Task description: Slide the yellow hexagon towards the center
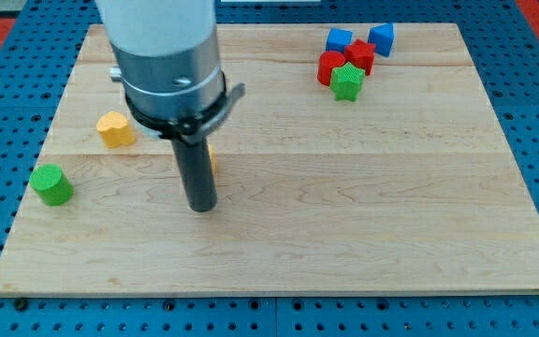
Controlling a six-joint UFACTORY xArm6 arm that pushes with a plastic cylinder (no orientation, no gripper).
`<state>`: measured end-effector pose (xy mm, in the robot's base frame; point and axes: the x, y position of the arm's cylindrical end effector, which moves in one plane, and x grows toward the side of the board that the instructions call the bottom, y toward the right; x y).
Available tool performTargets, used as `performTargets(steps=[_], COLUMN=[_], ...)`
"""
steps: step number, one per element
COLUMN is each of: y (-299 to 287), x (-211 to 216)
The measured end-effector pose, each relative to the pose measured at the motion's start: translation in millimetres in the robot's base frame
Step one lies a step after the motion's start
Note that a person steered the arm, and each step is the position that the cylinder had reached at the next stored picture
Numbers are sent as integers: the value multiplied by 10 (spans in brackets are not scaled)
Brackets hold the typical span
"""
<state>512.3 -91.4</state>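
Two yellow pieces in sight, with no telling for sure which is the hexagon. Yellow block point(115, 129) toward the view's left, well off centre, lying on the upper-left part of the surface point(344, 206); top face notched, outline hard to read. Yellow sliver point(212, 159) peeking out at the right edge of the rod point(195, 168), left of centre, mostly hidden, shape not readable.

My tip point(201, 208) down on the wood, below the sliver and just beside it; contact not clear. Well to the right of the yellow block and below it. Tool only a bare dark rod under a grey cylinder, grasping nothing.

Green cylinder point(51, 184) near the left edge, below the yellow block and apart from it.

Cluster near the view's top right, well apart from all that: blue block point(339, 39) and blue cube point(381, 37) at the back, red block point(360, 54) between and below them, red cylinder point(330, 67) to its left, green star point(346, 82) in front, touching the reds.
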Motion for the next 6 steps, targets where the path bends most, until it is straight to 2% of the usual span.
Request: performTargets(steps=[1,2,3,4,6], y=[-404,-232,293,559,660], x=[-30,-391,-676,-859,-918])
